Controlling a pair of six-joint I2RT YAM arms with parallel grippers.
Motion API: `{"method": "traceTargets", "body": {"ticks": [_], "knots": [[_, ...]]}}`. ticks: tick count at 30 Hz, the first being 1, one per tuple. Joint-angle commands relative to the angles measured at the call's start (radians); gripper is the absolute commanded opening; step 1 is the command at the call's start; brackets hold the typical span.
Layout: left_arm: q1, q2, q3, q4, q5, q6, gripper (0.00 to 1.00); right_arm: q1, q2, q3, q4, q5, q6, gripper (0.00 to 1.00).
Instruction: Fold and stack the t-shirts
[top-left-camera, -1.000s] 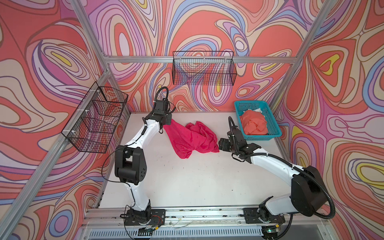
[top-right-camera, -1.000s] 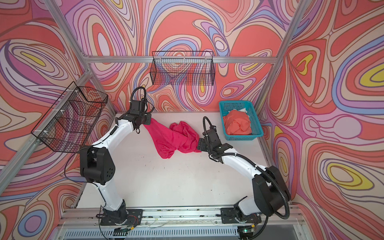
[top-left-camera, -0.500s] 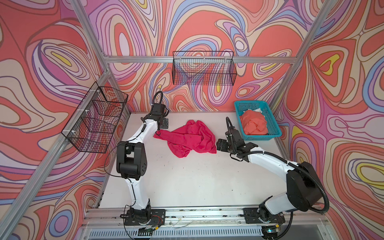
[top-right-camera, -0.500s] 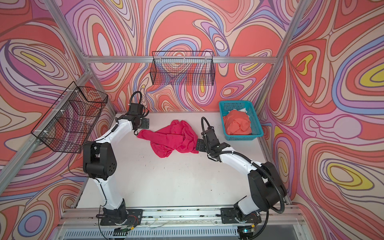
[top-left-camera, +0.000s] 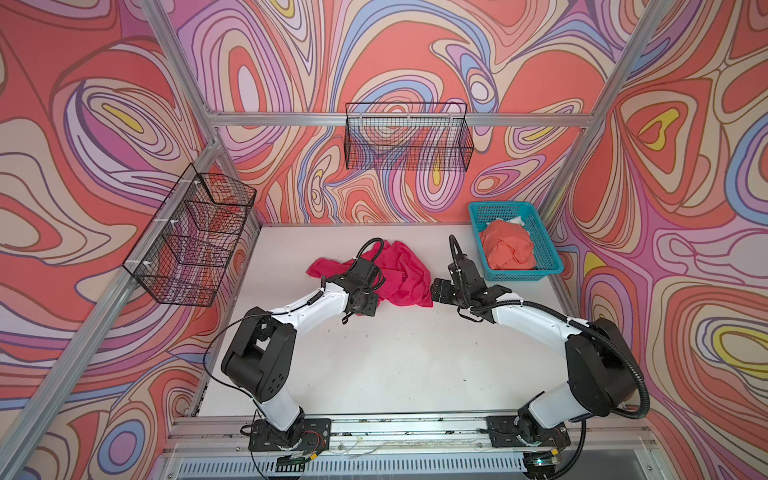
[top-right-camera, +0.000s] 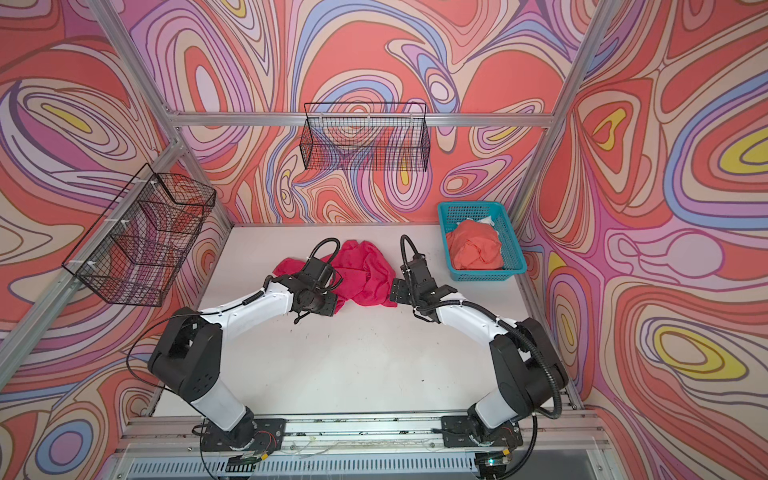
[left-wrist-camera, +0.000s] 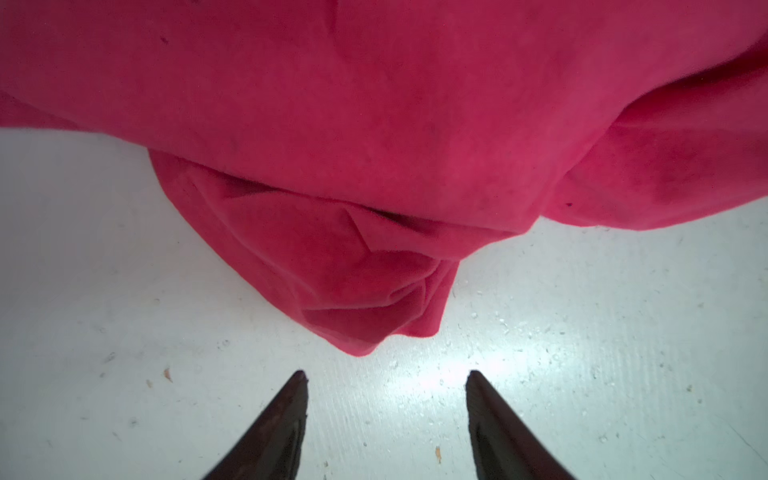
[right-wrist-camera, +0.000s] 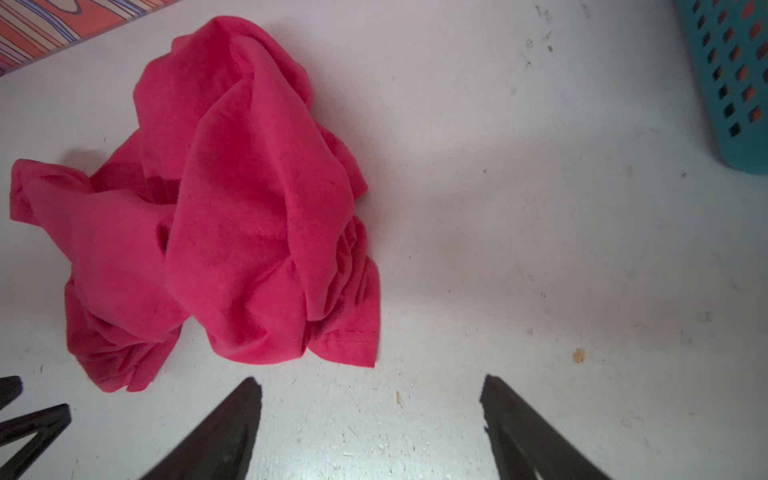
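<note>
In both top views the magenta t-shirt (top-left-camera: 405, 274) (top-right-camera: 365, 274) lies crumpled on the white table (top-left-camera: 374, 365), between the two pincers. The left pincer (top-left-camera: 368, 305) sits low at one edge of the heap, and its arm covers part of the cloth. The right pincer (top-left-camera: 436, 291) stands just beside the opposite edge. From up here I cannot tell how either pair of jaws stands. Beyond the right pincer, on the side away from the left one, the coral-orange t-shirt (top-left-camera: 509, 249) lies bunched in the teal basket (top-left-camera: 548, 259), well apart from both pincers.

From the left wrist, the left pincer (left-wrist-camera: 386, 374) is spread, with bare table between its dark fingertips (left-wrist-camera: 291, 407) and nothing pinched. A folded lobe of the magenta t-shirt (left-wrist-camera: 374, 124) lies just ahead of the tips, close but not touching.

From the right wrist, the right pincer (right-wrist-camera: 370, 380) is spread wide over bare table and grips nothing. The magenta t-shirt (right-wrist-camera: 232, 216) lies ahead of it, toward one finger, its hemmed edge near that fingertip but apart. A corner of the teal basket (right-wrist-camera: 731, 83) shows farther ahead on the other finger's side.
</note>
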Motion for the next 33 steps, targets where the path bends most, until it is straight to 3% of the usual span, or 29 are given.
{"method": "traceTargets", "body": {"ticks": [1,7,14,19,27,33], "knots": [[-0.009,0.039,0.010,0.024,0.045,-0.048,0.60,-0.005,0.013,0.015,0.019,-0.009,0.007,0.88],[-0.019,0.123,0.029,0.054,0.072,-0.054,0.59,-0.004,0.012,-0.006,0.033,-0.004,0.010,0.88],[-0.019,0.170,0.021,0.105,0.019,-0.073,0.57,-0.004,0.054,-0.036,0.078,-0.006,0.002,0.86],[-0.019,0.199,0.019,0.133,0.020,-0.091,0.44,-0.005,0.139,-0.030,0.138,-0.050,-0.017,0.79],[-0.019,0.214,-0.019,0.142,0.029,-0.133,0.02,0.004,0.110,-0.018,0.233,-0.072,-0.001,0.78],[-0.019,0.129,-0.095,0.123,0.021,-0.170,0.00,0.004,0.231,0.074,0.253,-0.052,-0.030,0.76]]}}
